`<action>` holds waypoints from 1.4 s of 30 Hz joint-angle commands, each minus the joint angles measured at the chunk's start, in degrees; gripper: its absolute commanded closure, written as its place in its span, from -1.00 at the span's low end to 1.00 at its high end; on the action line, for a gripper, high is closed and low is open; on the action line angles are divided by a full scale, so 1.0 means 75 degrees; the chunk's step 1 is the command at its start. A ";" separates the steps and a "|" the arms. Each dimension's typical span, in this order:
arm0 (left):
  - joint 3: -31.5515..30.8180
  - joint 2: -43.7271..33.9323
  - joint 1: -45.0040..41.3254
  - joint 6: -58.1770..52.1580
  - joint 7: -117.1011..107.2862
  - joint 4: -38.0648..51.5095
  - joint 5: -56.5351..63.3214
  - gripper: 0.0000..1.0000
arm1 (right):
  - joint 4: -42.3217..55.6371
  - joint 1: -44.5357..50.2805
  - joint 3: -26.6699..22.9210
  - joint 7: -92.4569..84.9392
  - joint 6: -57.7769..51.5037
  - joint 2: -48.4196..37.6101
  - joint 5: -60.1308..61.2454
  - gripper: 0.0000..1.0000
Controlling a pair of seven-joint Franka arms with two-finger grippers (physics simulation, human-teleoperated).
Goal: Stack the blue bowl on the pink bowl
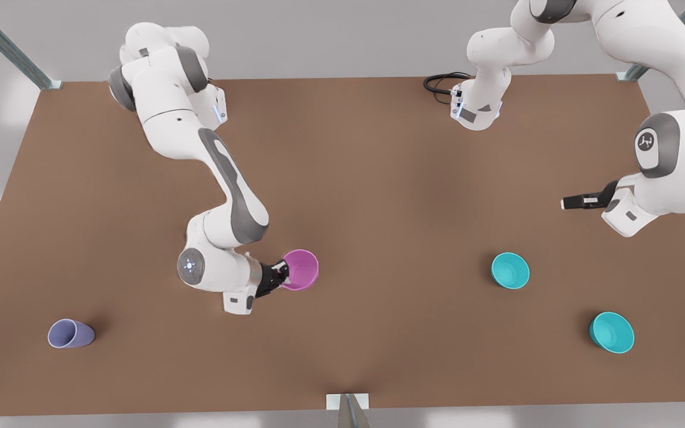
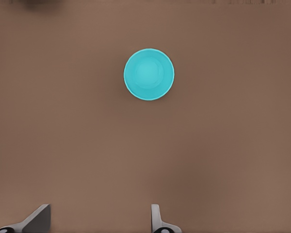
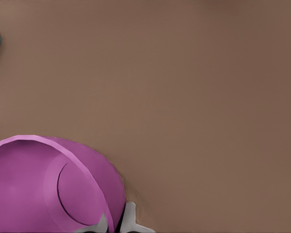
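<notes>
- Brown bench (image 1: 378, 178): right gripper (image 1: 278, 274) grasps the pink bowl (image 1: 301, 269) by its nine o'clock rim.
- Left gripper (image 1: 574, 203), fingers spread, waits high at two o'clock.
- Next, I judge: left must fetch the blue bowl (image 1: 509, 270).

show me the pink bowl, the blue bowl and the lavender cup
pink bowl (image 1: 302, 268), front view, inner wall
blue bowl (image 1: 510, 270), front view, inside bottom
lavender cup (image 1: 72, 334), front view, side wall
</notes>
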 commanded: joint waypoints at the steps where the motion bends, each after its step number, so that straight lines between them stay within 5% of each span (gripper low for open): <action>1: 0.0000 -0.0008 -0.0010 0.0069 0.0022 0.0003 0.0004 -1.00 | 0.0254 0.0369 -0.0032 0.7526 0.1004 0.0394 0.0076 0.57; 12: 0.0000 -0.0020 -0.0022 0.0069 0.0010 0.0003 -0.0007 -1.00 | 0.0981 0.1331 -0.0196 0.8745 0.2763 0.1859 -0.0053 0.57; 14: -0.0012 -0.0020 -0.0034 0.0058 -0.0084 -0.0008 -0.0007 -1.00 | 0.1016 0.1331 -0.0208 0.8746 0.2763 0.1883 -0.0065 -1.00; 18: -0.0070 0.0401 -0.0268 0.0538 -0.0037 -0.0009 0.0004 -1.00 | 0.1016 0.1296 -0.0208 0.8781 0.2658 0.1626 -0.0030 -1.00; 23: -0.0058 0.2956 -0.0093 0.2869 -0.0002 0.0941 -0.0312 -1.00 | 0.0992 -0.1493 -0.0220 0.6263 -0.3400 -0.0742 -0.0649 -1.00; 28: -0.0094 0.3706 0.0494 0.4346 0.1240 0.0554 -0.1718 -1.00 | 0.1004 -0.2736 -0.0220 0.2019 -0.5908 -0.2464 -0.4318 -1.00; 30: -0.0094 0.3706 0.0400 0.4534 0.1252 0.0215 -0.1730 -1.00 | 0.0431 -0.2794 -0.0114 0.1972 -0.6179 -0.3776 -0.4377 -1.00; 33: -0.0117 0.3706 0.0236 0.4932 0.1522 -0.0465 -0.1695 -1.00 | -0.2440 -0.2900 -0.0091 0.2066 -0.5079 -0.6038 -0.4237 -1.00; 36: -0.0117 0.3765 0.0189 0.4968 0.1522 -0.0665 -0.1683 -1.00 | -0.2476 -0.2794 -0.0102 0.2136 -0.4902 -0.5664 -0.4225 -1.00; 39: -0.0117 0.3835 0.0201 0.4968 0.1522 -0.0665 -0.1683 -0.12 | -0.2406 -0.2794 -0.0102 0.2148 -0.4866 -0.5500 -0.4190 -1.00; 42: -0.0117 0.3882 0.0224 0.4968 0.1522 -0.0653 -0.1683 0.11 | -0.2301 -0.2794 -0.0102 0.2148 -0.4855 -0.5383 -0.4201 -1.00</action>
